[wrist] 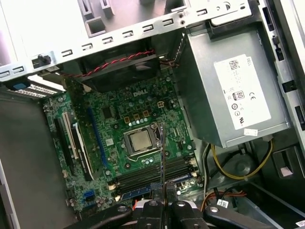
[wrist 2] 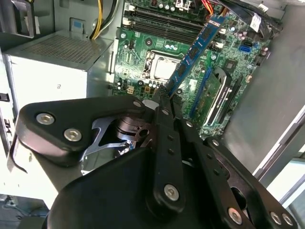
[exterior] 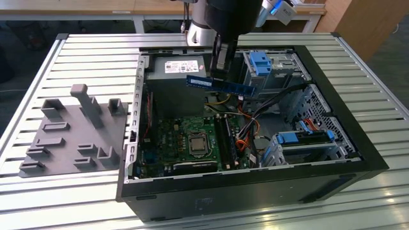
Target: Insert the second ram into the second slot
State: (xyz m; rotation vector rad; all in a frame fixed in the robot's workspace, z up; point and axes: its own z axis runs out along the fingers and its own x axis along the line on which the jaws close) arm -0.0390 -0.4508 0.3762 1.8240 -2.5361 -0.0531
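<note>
My gripper [exterior: 220,75] comes down from the top of the exterior view and is shut on the second ram [exterior: 223,86], a thin blue stick with a white label. The stick hangs level in the air above the open computer case, over the far part of the green motherboard [exterior: 182,139]. In the second wrist view the black fingers [wrist 2: 159,107] pinch the middle of the stick [wrist 2: 200,45], which slants over the board. In the first wrist view the stick [wrist: 162,152] is seen edge-on between the pads [wrist: 153,206]. It stands above the long dark memory slots [wrist: 147,172] beside the processor [wrist: 139,140].
The grey power supply box [exterior: 174,72] sits in the case's far corner, with yellow and orange cables [wrist: 238,167] next to it. Light-blue drive-bay tabs [exterior: 259,60] and a second bay [exterior: 305,138] fill the exterior view's right. A grey block fixture [exterior: 70,134] lies on the slatted table [exterior: 89,52].
</note>
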